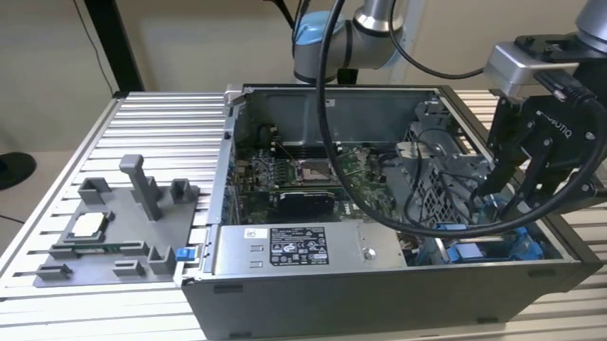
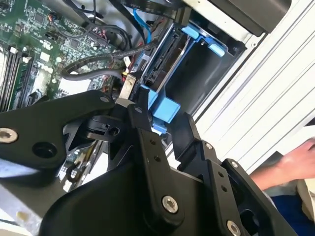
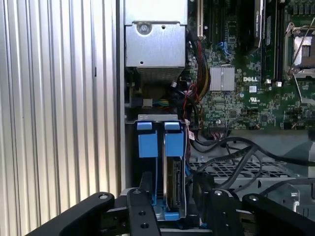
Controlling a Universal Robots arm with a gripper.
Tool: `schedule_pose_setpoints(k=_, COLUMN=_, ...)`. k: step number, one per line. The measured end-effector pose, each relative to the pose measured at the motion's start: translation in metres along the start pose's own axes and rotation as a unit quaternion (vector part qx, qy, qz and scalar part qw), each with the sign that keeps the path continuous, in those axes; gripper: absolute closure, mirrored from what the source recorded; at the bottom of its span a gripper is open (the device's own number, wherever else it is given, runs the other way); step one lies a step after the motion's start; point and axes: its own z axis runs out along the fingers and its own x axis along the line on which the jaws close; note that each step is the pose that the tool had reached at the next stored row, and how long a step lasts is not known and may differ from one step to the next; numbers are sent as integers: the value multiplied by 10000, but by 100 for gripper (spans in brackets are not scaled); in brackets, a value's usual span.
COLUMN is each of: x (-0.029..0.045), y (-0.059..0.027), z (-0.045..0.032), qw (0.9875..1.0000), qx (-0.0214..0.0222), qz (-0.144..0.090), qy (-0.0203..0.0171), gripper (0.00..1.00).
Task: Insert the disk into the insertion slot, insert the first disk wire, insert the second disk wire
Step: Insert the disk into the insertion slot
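Your end effector (image 3: 172, 189) is spread astride the disk (image 3: 175, 169), which sits between its fingers inside the insertion slot (image 3: 156, 118), so the black cables (image 3: 231, 157) just beside one finger could snag and pull loose.

The gripper (image 3: 173, 196) sits over the disk (image 3: 175, 169) in the insertion slot (image 3: 156, 118).

White lettering runs along the black body of the gripper (image 1: 501, 202), up from the jaws, in the exterior view. A black printed label (image 1: 297, 245) crowded with small marks and a smaller white sticker (image 1: 251, 233) sit on the grey power-supply box (image 1: 365, 245), well apart from the jaws. The motherboard (image 3: 231, 105), beyond the jaws in the first wrist view, carries a white logo (image 3: 249, 78) among fine component markings.
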Motion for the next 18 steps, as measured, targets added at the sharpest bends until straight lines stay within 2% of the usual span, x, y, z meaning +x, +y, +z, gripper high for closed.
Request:
schedule_pose_setpoints(k=9, x=-14, y=17, z=-33, qw=10000, qx=9, qz=0, qy=-4, gripper=0)
schedule_pose_setpoints(k=13, x=-60, y=37, z=-31, qw=10000, qx=61, qz=1, qy=-10, gripper=0)
schedule_pose_setpoints(k=18, x=-181, y=41, z=-24, qw=9999, qx=122, qz=-1, qy=-12, gripper=0)
